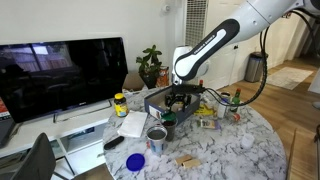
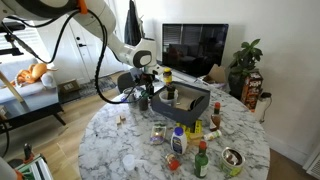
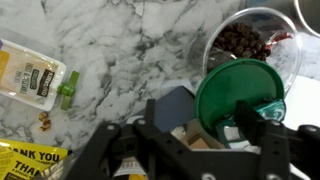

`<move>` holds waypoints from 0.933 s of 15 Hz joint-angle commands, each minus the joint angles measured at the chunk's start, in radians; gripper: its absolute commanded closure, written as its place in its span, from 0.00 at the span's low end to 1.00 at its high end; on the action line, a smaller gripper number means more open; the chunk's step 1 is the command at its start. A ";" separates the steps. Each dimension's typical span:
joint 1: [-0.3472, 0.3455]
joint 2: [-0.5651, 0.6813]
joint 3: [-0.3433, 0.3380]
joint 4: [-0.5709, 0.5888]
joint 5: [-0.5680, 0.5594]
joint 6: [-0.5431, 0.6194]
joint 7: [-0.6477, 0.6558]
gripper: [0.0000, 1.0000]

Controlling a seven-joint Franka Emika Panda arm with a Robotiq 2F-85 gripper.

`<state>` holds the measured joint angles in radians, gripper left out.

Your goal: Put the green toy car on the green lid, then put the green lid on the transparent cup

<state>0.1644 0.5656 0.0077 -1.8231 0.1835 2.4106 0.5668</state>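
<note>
Lower-centre gripper (image 3: 205, 120) is open near the green lid (image 3: 238, 90), which overlaps the transparent cup (image 3: 245, 40) at upper right

Wrist view: a yellow packet (image 3: 25, 160) in the lower left corner carries dark capitals reading "THANK YOU", partly cut off. A clear sachet (image 3: 30, 72) bears a dark label, its print unreadable.

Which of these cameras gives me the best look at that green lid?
The wrist view: the green lid sits large at the right, rim clear, close to the transparent cup. In the first exterior view it is visible but much smaller.
</note>
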 commanded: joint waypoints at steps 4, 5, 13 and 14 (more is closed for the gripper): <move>0.023 -0.062 -0.030 -0.038 -0.054 -0.002 0.006 0.00; 0.026 -0.080 -0.032 -0.046 -0.068 -0.003 0.002 0.00; 0.031 -0.388 0.015 -0.179 -0.230 -0.110 -0.215 0.00; 0.027 -0.426 0.025 -0.195 -0.246 -0.125 -0.252 0.00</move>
<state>0.1942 0.2909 0.0103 -1.9127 -0.0069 2.3310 0.4024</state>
